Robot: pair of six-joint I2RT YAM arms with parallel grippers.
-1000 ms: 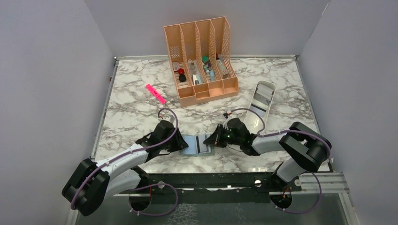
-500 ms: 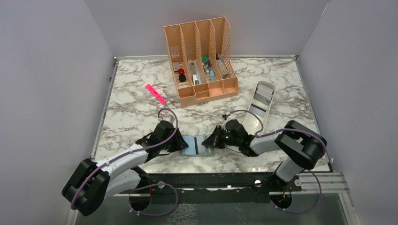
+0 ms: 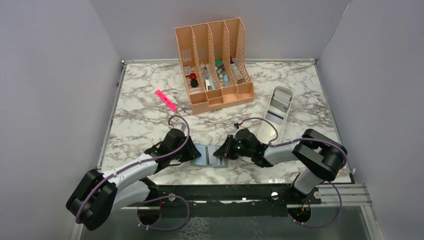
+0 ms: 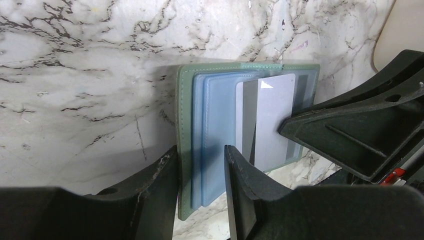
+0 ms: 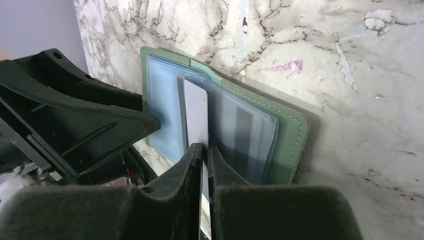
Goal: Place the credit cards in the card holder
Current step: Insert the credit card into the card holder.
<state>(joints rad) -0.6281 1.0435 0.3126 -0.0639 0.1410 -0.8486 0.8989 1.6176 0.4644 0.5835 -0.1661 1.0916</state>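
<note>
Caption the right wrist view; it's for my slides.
Right gripper slides a card into the open card holder.

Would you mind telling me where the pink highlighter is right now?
In the top view, the pink highlighter lies on the marble table, left of the peach organizer and well beyond the left claw.

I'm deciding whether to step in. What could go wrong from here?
The right pincer pinches a card only by its near edge; it could tilt and miss the pocket. The left pincer straddles just one flap of the card holder, so a push might slide the holder on the table.
</note>
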